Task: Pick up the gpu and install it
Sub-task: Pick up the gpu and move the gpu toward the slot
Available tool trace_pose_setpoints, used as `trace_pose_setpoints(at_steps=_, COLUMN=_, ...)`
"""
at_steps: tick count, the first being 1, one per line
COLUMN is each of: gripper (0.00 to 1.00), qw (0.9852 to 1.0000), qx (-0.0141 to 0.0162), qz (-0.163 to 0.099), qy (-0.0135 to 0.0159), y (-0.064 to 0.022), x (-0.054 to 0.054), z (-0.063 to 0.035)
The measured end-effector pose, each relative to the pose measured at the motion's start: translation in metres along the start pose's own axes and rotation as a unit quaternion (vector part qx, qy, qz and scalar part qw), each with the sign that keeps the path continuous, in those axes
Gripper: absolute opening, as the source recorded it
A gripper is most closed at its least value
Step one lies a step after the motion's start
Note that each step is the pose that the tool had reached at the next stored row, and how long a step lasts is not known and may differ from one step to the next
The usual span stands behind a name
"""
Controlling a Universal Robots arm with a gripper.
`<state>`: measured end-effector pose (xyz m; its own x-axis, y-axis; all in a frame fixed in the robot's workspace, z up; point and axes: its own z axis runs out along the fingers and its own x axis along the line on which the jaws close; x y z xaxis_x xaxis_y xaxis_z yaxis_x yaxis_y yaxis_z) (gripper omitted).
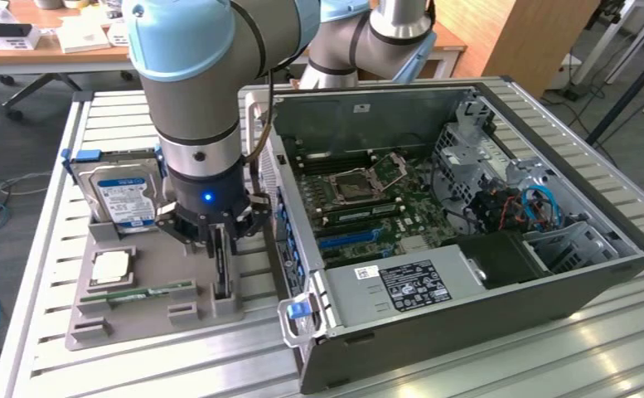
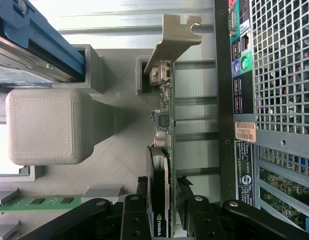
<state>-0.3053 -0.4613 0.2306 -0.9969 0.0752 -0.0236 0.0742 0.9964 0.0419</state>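
Pincer: the pincer [image 1: 223,242] [image 2: 163,184] is down over the grey tray, closed, with one of its black fingers [image 2: 184,186] on each side of the gpu. In the wrist view the fingers are closed on the card from both sides and grip it.
Gpu: the gpu [image 1: 220,278] [image 2: 166,110] stands on edge in a slot of the tray, upright, at the tray side nearest the case.
Bracket: its silver bracket [image 2: 177,35] is at the end away from the fingers, beside a grey post of the tray.
Tray: the tray [image 1: 156,274] lies flat on the bench, just beside the case, on the exterior view's left.
Drive: a hard drive [image 1: 123,199] with a blue-white label leans in the tray's far end.
Chip: a square processor [image 1: 112,265] lies flat in the tray.
Memory: a green stick [image 1: 133,292] [image 2: 39,201] lies at the tray's near end.
Case: an open PC case [image 1: 520,315] lies on its side, with the motherboard [image 1: 366,207] facing up and the power supply [image 1: 399,286] at its near end.
Bench: a slatted metal bench [image 1: 587,348] carries both tray and case.
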Motion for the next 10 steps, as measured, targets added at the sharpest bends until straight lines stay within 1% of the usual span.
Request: trace_pose_setpoints(at_steps=10, gripper=0.36, qw=1.0000, qx=0.0000, qz=0.000, qy=0.0000, y=0.0001, x=0.0000, z=-0.0015)
